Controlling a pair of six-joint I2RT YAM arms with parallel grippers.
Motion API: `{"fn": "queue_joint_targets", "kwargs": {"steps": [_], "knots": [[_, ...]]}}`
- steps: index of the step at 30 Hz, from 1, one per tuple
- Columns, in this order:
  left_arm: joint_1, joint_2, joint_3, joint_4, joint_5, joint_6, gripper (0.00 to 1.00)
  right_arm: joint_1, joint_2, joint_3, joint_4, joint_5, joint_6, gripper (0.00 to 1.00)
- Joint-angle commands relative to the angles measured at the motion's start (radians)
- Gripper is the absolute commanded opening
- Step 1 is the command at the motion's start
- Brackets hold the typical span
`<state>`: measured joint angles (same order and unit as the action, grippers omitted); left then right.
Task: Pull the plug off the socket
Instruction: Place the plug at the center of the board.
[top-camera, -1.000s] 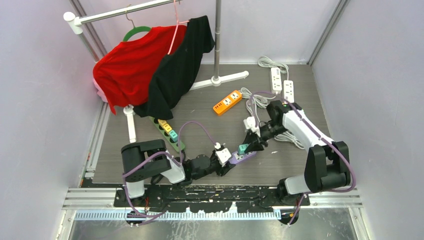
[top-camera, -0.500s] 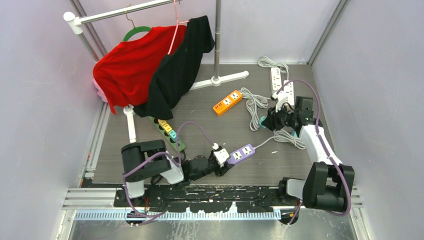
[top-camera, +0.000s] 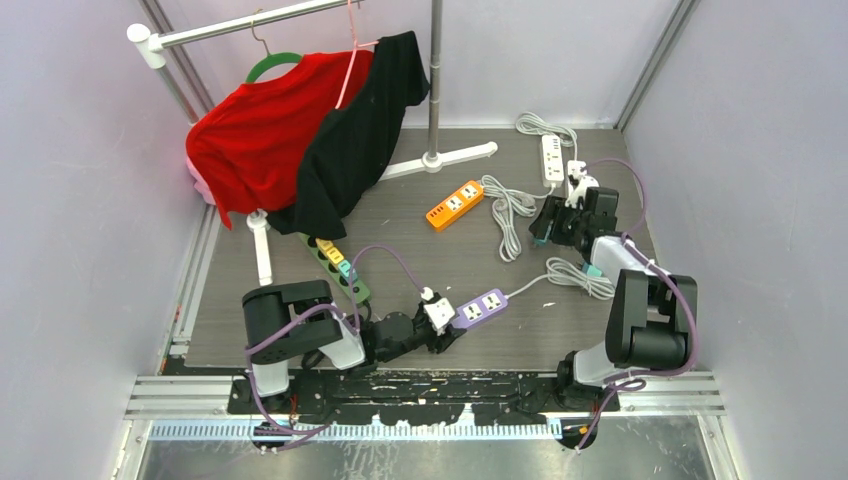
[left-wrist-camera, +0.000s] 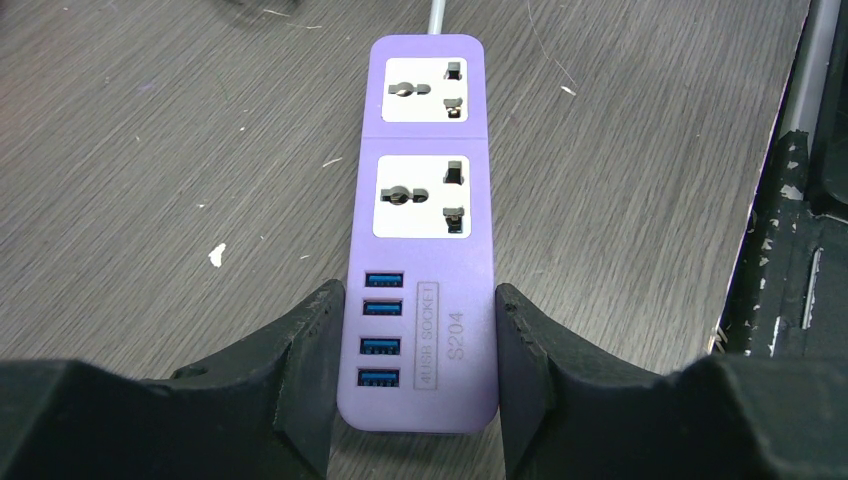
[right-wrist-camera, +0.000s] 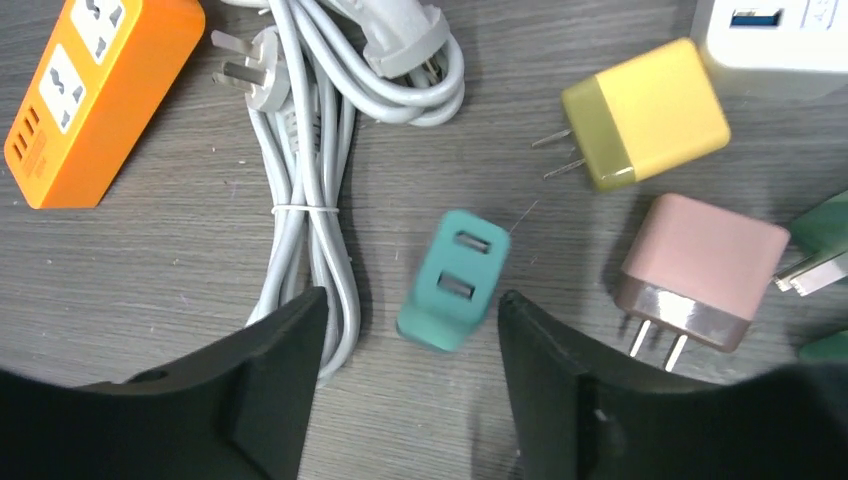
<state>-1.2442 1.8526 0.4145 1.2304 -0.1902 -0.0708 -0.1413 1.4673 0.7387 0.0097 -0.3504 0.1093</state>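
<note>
The left end effector (left-wrist-camera: 418, 370) pinches the USB end of the flat purple plastic power strip (left-wrist-camera: 428, 140), fingers pressed against both long sides. The right end effector (right-wrist-camera: 410, 320) hovers, fingers spread, over the small teal two-port plug (right-wrist-camera: 452, 280). The plug is dropping loose towards the grey wood-grain surface (right-wrist-camera: 150, 270), well apart from that strip.

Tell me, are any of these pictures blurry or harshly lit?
Right wrist view: the teal plug looks slightly smeared, the orange strip crisp. Left wrist view: the purple strip is sharp, its lettering readable. Top view: even light, soft shadows, no glare.
</note>
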Motion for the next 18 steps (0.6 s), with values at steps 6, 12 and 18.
{"fn": "queue_joint_targets", "kwargs": {"steps": [6, 12, 18], "knots": [[0.006, 0.014, -0.045, -0.094, -0.025, -0.006, 0.00, -0.002, -0.184, 0.085, -0.096, -0.104, -0.275, 0.77], [0.006, -0.030, -0.049, -0.110, -0.024, 0.000, 0.58, 0.001, -0.268, 0.095, -0.718, -0.732, -1.107, 0.83], [0.005, -0.187, -0.056, -0.199, -0.025, -0.053, 0.83, 0.093, -0.170, 0.105, -1.220, -0.761, -1.936, 1.00]]}}
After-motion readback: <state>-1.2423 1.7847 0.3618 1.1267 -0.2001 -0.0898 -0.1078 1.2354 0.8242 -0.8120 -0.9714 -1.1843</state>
